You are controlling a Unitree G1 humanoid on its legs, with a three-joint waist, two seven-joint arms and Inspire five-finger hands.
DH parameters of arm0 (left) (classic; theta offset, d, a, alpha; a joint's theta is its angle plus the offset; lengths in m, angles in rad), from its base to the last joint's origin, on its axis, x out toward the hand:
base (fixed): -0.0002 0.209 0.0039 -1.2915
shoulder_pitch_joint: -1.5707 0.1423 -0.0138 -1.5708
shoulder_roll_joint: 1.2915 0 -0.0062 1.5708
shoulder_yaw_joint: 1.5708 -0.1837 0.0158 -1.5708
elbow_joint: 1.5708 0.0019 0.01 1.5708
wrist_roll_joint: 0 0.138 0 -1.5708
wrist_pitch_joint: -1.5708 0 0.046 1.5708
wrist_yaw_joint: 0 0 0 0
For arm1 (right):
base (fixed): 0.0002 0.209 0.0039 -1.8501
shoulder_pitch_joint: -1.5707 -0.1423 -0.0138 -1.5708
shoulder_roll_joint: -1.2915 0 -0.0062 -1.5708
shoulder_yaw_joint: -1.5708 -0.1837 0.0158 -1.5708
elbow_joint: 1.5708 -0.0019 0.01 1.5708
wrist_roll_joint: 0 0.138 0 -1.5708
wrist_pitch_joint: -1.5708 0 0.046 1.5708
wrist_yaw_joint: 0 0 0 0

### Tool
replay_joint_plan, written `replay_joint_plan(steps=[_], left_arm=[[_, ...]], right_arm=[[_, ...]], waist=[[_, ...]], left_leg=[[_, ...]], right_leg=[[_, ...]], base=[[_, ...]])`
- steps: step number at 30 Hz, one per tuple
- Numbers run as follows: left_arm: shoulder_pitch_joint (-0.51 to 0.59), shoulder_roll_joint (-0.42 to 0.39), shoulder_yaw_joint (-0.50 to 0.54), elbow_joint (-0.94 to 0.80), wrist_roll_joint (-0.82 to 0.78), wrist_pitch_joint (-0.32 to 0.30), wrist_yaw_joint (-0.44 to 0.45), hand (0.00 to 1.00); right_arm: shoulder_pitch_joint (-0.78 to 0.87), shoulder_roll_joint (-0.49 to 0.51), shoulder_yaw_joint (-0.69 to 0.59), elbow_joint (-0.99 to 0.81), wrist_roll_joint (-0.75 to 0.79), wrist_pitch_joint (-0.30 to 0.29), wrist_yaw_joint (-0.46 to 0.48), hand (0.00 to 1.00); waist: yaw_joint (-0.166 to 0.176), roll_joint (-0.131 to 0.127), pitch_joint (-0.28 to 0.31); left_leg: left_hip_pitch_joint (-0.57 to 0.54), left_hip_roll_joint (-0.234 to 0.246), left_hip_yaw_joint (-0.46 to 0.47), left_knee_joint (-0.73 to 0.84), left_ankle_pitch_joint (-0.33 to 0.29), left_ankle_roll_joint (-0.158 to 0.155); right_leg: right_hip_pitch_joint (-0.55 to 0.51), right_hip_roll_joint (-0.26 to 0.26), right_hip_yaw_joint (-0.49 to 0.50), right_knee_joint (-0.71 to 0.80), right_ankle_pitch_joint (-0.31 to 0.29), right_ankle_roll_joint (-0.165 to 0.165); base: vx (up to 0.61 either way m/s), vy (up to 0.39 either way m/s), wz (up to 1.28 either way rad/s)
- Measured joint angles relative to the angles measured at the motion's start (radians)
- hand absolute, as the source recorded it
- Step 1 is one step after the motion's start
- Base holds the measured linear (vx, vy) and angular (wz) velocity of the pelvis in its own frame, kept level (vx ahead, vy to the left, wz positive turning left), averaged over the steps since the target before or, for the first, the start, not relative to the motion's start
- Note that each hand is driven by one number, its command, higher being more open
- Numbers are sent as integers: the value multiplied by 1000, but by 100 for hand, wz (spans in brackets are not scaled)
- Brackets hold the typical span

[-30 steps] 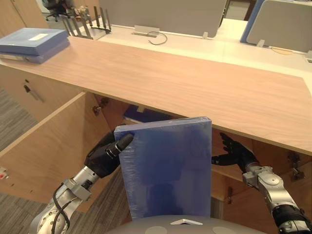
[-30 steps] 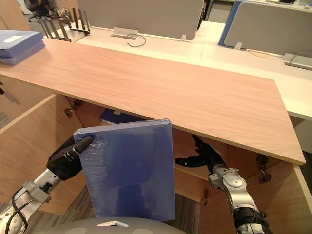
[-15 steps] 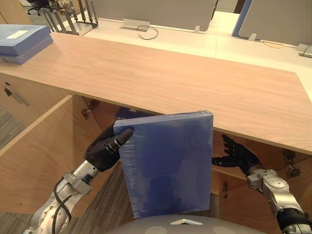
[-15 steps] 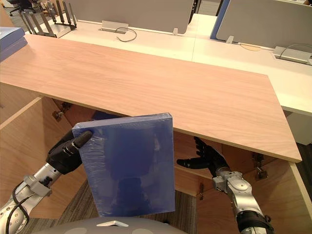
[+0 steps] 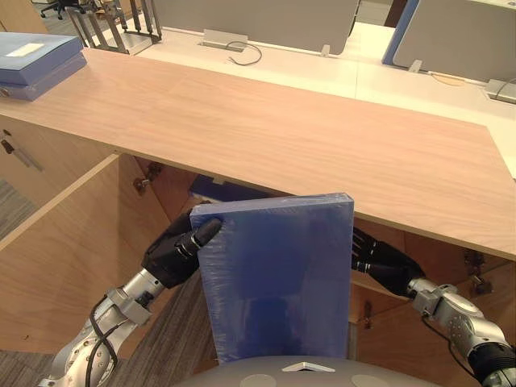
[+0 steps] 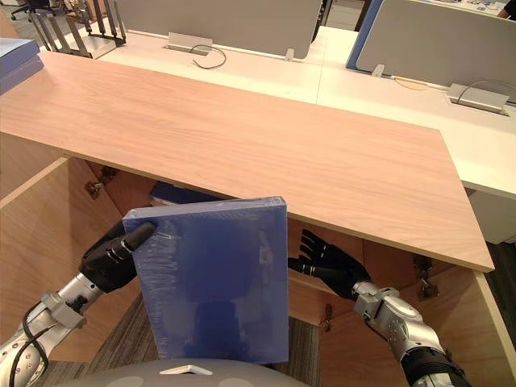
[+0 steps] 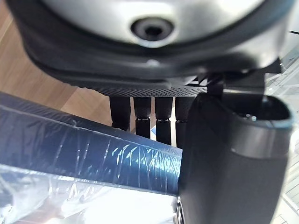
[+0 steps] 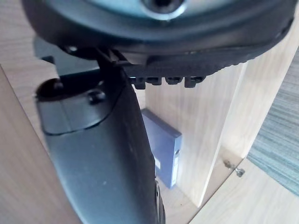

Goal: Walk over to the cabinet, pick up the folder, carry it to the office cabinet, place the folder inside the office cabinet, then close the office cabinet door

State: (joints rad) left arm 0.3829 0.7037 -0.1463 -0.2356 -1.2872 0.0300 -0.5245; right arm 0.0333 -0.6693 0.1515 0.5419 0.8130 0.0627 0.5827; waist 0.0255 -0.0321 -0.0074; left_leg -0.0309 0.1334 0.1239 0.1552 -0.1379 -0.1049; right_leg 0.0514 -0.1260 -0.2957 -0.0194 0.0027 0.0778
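Note:
A blue folder (image 5: 278, 278) wrapped in clear film stands upright in front of the open office cabinet (image 5: 169, 189), below its wooden top (image 5: 282, 121). My left hand (image 5: 173, 251) is shut on the folder's left edge, with the thumb across the top left corner of the front. In the left wrist view my fingers (image 7: 140, 116) lie behind the folder (image 7: 84, 154). My right hand (image 6: 334, 268) is open, its straight fingers reaching to the folder's right edge under the cabinet top.
The cabinet's left door (image 5: 68, 250) stands open beside my left arm. Another blue folder (image 8: 164, 149) stands inside the cabinet. Stacked blue folders (image 5: 36, 60) lie on the top's far left, and a router stands behind.
My right hand has moved left, from a little apart to the folder's right edge. The folder stays in my left hand, slightly more upright. The camera has shifted.

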Motion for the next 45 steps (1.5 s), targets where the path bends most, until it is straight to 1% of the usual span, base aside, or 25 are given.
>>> replay_joint_plan(steps=[3,8,13,17,20,25,27,29,30,32,34,36,40,45], left_arm=[[0,13,-24,1,0,18,-1,0],[-4,13,-42,3,0,19,-1,0],[-38,13,-80,3,0,18,-2,0],[-50,9,-96,3,1,18,-2,0],[-75,-1,-117,10,1,18,-2,0],[-78,-19,-125,11,2,18,-2,0],[-79,-26,-126,15,2,18,-3,0],[-90,-32,-133,42,2,18,-7,0],[-99,-37,-135,69,4,22,-10,0],[-100,-38,-134,90,4,23,-10,0],[-100,-39,-134,107,5,24,-10,0],[-101,-43,-132,128,5,24,-11,0],[-120,-80,-128,242,54,24,-15,0],[-126,-111,-100,323,71,23,-17,0]], right_arm=[[0,-1,13,-45,33,3,10,100],[5,-5,26,-106,55,22,28,100],[26,-36,29,-194,78,22,35,100],[33,-38,35,-247,83,22,38,100],[34,-38,38,-287,114,23,39,100],[35,-38,39,-340,121,23,51,100],[41,-38,39,-334,119,22,62,100],[41,-39,41,-279,89,21,76,100],[38,-41,42,-206,29,20,74,100],[42,-46,43,-125,-29,23,62,100],[58,-57,43,-85,-54,29,55,100],[80,-68,43,-83,-56,33,49,100],[80,-68,42,-85,-62,32,45,100],[79,-66,25,-84,-63,32,38,100]], waist=[[-1,-2,-1],[-1,-4,-2],[-1,-4,-3],[-4,-4,-4],[-3,-2,-5],[-3,-1,-6],[-3,-1,-6],[-2,0,-6],[0,0,-7],[-1,1,-7],[-3,5,-9],[-8,10,-12],[-29,21,-19],[-31,26,-22]], left_leg=[[0,0,1,2,-1,0],[-6,1,1,17,-7,1],[-10,-3,3,25,-14,5],[-15,-3,5,39,-22,5],[-15,-4,5,39,-22,5],[-16,-4,5,44,-23,3],[-18,-5,4,48,-23,3],[-20,-5,3,52,-24,4],[-20,-6,2,53,-24,4],[-21,-5,1,53,-24,4],[-22,-5,1,53,-24,4],[-22,-5,2,52,-24,4],[-22,-3,7,51,-25,6],[-14,-3,23,48,-23,7]], right_leg=[[0,0,0,0,0,0],[1,-1,0,1,1,1],[2,-7,0,3,2,4],[2,-8,2,4,3,5],[2,-9,1,4,3,5],[3,-9,-1,4,3,5],[3,-10,-2,3,3,5],[4,-11,-3,3,3,5],[5,-11,-3,3,3,5],[5,-11,-3,3,3,5],[5,-11,-3,2,3,5],[5,-10,-2,2,3,5],[2,-9,3,2,3,5],[-11,-11,24,2,8,11]], base=[[0,0,0],[0,0,0],[0,0,0],[-3,3,-1],[0,0,0],[0,0,0],[0,0,0],[0,0,0],[0,0,0],[0,0,0],[0,0,0],[0,0,0],[-9,0,-3],[-3,7,-11]])
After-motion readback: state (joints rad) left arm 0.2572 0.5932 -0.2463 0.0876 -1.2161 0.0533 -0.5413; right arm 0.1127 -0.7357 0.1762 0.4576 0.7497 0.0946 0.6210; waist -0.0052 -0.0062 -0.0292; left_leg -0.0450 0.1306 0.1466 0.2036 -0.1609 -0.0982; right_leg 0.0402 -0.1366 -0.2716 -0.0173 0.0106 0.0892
